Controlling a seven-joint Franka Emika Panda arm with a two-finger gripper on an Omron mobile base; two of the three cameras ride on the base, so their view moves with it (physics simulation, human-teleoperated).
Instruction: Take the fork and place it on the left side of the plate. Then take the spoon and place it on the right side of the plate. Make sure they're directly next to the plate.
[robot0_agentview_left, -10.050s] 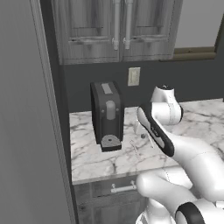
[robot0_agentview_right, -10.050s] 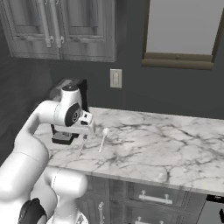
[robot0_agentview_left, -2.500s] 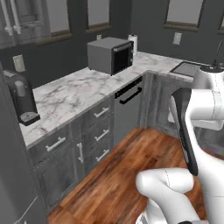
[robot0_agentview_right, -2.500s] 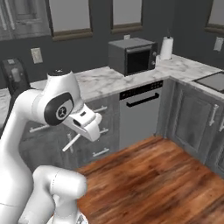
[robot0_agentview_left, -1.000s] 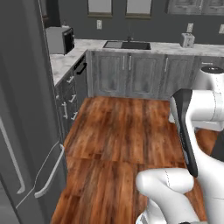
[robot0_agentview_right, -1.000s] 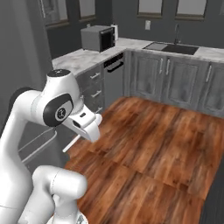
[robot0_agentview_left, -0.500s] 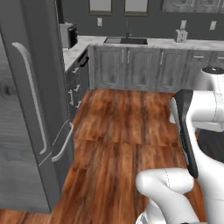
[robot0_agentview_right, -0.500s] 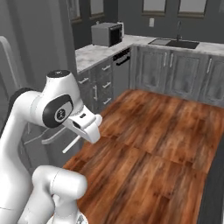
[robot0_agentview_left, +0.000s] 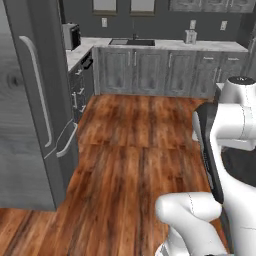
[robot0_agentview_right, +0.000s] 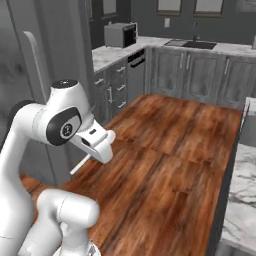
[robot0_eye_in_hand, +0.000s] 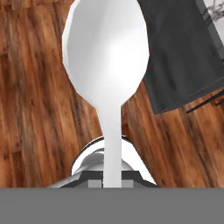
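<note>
My claw (robot0_agentview_right: 92, 152) is pinched on the thin handle of the small pale silver-white spoon (robot0_eye_in_hand: 107, 61), whose long axis runs straight out from the claw, round bowl at the far end. Under it I see brown wooden floor (robot0_agentview_left: 135, 150). I judge the spoon must next travel to the grey marble desk (robot0_agentview_right: 242, 200), which lies to my right.

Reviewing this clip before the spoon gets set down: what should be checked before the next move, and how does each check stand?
1. Spoon held in the gripper: ok; the handle runs down into the shut gripper in the hand view.
2. Spoon bowl free of contact: ok; it hangs above the wooden floor.
3. Plate in sight: not ok.
4. Fork placed left of the plate: cannot tell.
5. Arm clear of the fridge: ok.
6. Counter with sink within reach: not ok; it stands across the room.
</note>
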